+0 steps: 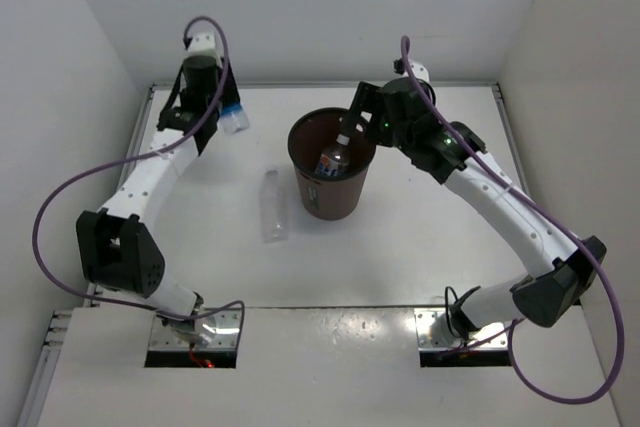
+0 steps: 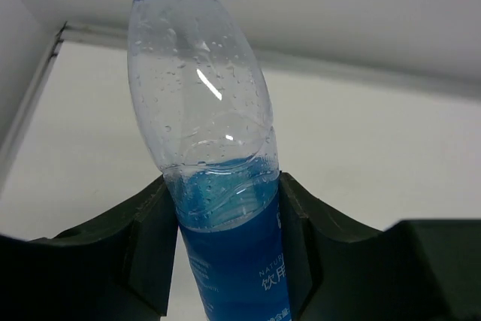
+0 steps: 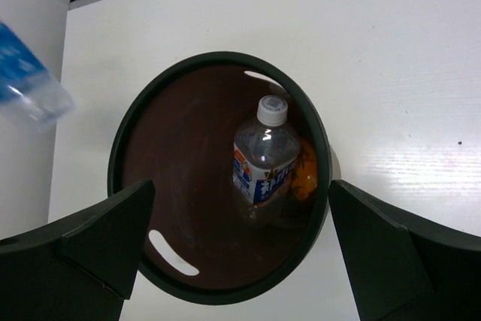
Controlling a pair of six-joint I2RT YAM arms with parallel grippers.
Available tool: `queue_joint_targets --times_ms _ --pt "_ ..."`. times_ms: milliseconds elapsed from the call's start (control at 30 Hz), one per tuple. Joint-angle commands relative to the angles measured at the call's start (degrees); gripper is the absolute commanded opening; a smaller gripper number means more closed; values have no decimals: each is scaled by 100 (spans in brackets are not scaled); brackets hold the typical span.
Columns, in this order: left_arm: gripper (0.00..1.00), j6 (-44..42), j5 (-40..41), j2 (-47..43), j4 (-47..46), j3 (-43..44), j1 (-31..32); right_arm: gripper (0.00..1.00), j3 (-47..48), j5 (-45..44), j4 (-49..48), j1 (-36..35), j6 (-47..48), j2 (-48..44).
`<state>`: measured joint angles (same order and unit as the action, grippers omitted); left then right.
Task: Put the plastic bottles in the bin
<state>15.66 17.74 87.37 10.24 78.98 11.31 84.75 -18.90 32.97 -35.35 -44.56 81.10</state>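
Our left gripper (image 2: 224,242) is clamped onto the blue-label bottle (image 2: 199,125), one finger on each side right about where the label starts. It's over at the far left of the table (image 1: 420,247), well apart from the bin (image 1: 330,202), and the bottle looks to be up off the surface. Our right gripper (image 3: 240,201) hangs right above the bin's mouth with its jaws wide apart, holding nothing. Down inside the bin we can see the white-label bottle (image 3: 263,155), white cap toward the far side, and the orange bottle (image 3: 304,172) tucked just beside it against the wall. The plain clear bottle (image 1: 273,205) lies flat on the table, just left of the bin.
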Motion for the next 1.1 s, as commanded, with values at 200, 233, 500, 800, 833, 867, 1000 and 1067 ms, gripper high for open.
queue_joint_targets --times_ms 200,233,500,800,833,867,1000,1067 --pt "37 1791 -945 253 -84 1698 459 100 -169 -448 -54 283 -1011 -437" --pt "37 1791 -947 254 -136 1761 599 100 -169 -448 7 344 -1090 -437" --pt "41 1123 -834 359 -303 1938 2427 100 -222 -589 315 652 -1450 -376" --pt "79 1133 -526 166 -374 769 2710 100 -397 -396 377 863 -1451 -507" --pt "82 1071 -526 166 -374 768 2710 100 -485 -396 377 916 -1451 -568" --pt "85 1071 -526 166 -374 768 2710 100 -538 -396 377 916 -1503 -621" --pt "97 1071 -403 166 -488 890 2710 100 -749 -334 324 978 -1556 -674" --pt "100 939 -271 166 -488 1048 2710 100 -749 -273 324 1030 -1556 -674"
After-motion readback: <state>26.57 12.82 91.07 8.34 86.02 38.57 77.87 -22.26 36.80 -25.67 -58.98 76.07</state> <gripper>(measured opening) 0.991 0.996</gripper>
